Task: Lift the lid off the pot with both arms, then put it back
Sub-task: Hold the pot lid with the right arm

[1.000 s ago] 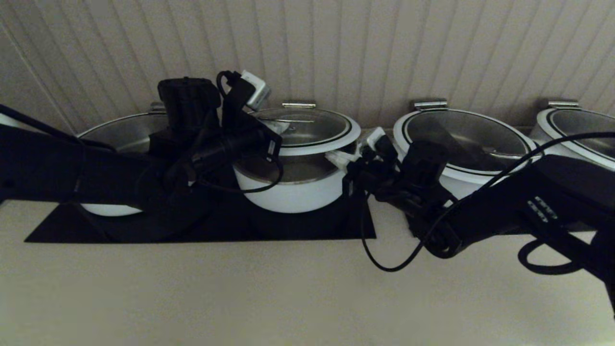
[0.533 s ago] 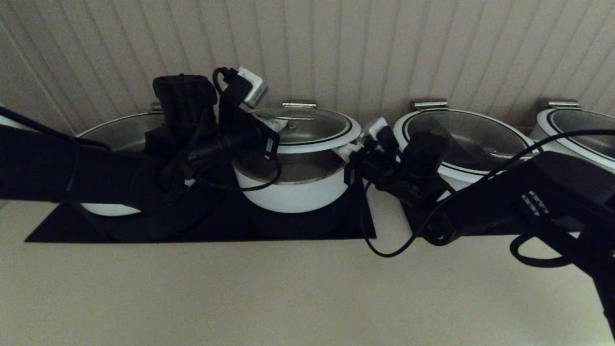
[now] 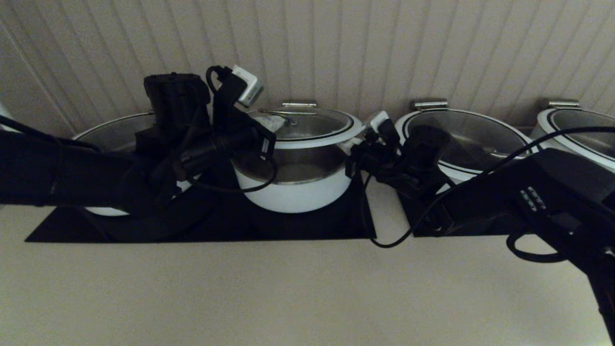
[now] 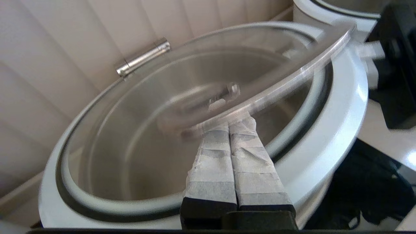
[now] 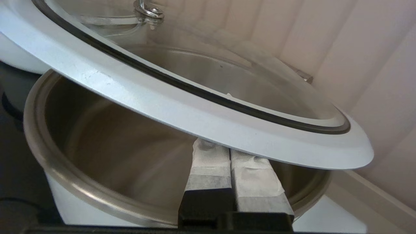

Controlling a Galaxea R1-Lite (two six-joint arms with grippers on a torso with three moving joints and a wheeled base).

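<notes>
The glass lid (image 3: 312, 126) with its white rim hangs above the small white pot (image 3: 293, 194), and a gap shows the pot's steel inside. My left gripper (image 3: 270, 122) is at the lid's left side. In the left wrist view it (image 4: 229, 125) is shut, reaching over the white rim (image 4: 341, 120), with its tips against a blurred arched strip over the glass. My right gripper (image 3: 355, 142) is at the lid's right edge. In the right wrist view it (image 5: 229, 149) is shut, and its tips press up under the rim (image 5: 182, 107) above the pot (image 5: 81, 191).
Wider white pots with glass lids stand to the left (image 3: 120, 134), to the right (image 3: 471, 139) and at the far right (image 3: 576, 129). The pots sit on a black mat (image 3: 288, 226) against a panelled wall. Bare counter (image 3: 288, 288) lies in front.
Both grippers have risen with the lid. The gap between the lid and the pot's rim has widened.
</notes>
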